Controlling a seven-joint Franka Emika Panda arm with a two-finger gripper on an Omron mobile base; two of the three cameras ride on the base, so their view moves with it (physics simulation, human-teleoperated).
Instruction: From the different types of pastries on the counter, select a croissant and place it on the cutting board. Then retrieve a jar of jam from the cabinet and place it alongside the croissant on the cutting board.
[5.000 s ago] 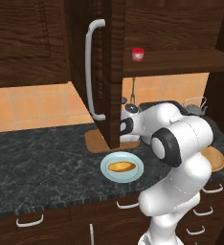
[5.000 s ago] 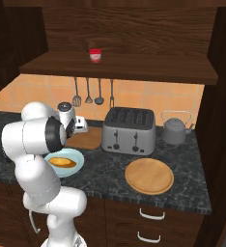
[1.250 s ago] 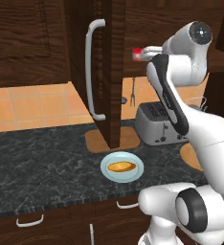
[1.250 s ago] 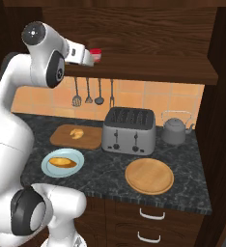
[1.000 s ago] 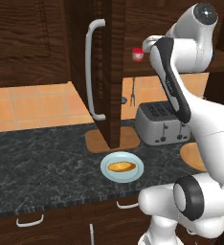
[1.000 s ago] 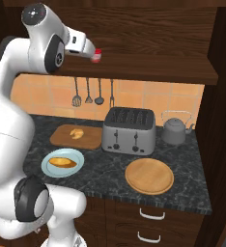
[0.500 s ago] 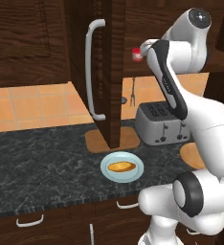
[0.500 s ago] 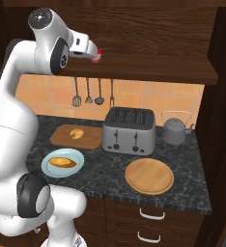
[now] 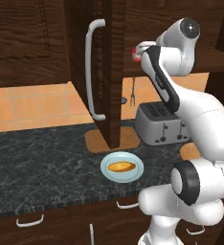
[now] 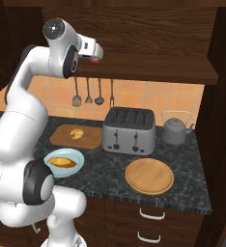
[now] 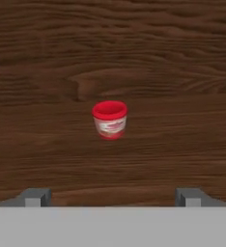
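Fingers [image 11: 36,197] spread wide, empty, aimed at small red-lidded jam jar [image 11: 110,119] upright on dark wood cabinet shelf [image 11: 134,159], well apart.

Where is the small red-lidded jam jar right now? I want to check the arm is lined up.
The red-lidded jam jar stands on the dark wood cabinet shelf, centred ahead of the open gripper in the hand view, above the silver toaster.

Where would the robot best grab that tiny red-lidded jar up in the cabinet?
Probably around the pale-banded middle of the small red-lidded jar, coming straight in from the front. It stands upright and alone on the dark wooden cabinet shelf, centred between the open tool's tips, with both sides free.
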